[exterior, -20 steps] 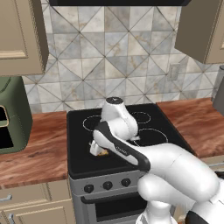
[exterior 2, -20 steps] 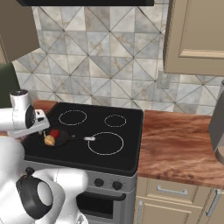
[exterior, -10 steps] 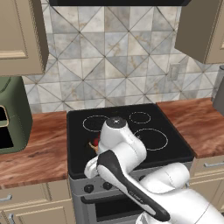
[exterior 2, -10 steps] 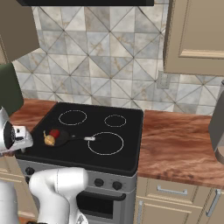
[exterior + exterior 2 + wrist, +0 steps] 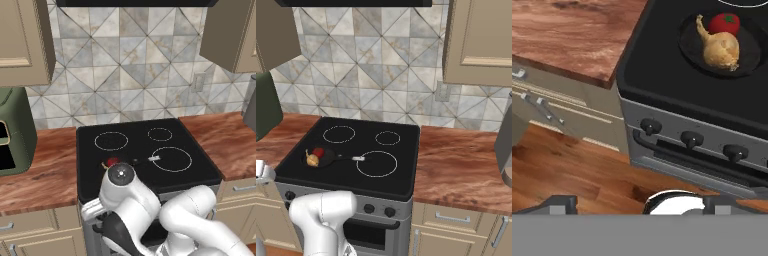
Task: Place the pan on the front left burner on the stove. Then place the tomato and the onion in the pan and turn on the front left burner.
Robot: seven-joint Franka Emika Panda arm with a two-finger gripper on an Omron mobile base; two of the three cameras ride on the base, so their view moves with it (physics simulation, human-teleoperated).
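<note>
Left base view: hand now lower, stove-front side.

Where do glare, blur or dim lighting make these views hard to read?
Left base view: pan barely separates from the black glass. Right base view: soft, tomato and onion slightly blurry. Hand view: clearest, onion's skin crisp, pan dark on dark, no strong glare on the cooktop.
</note>
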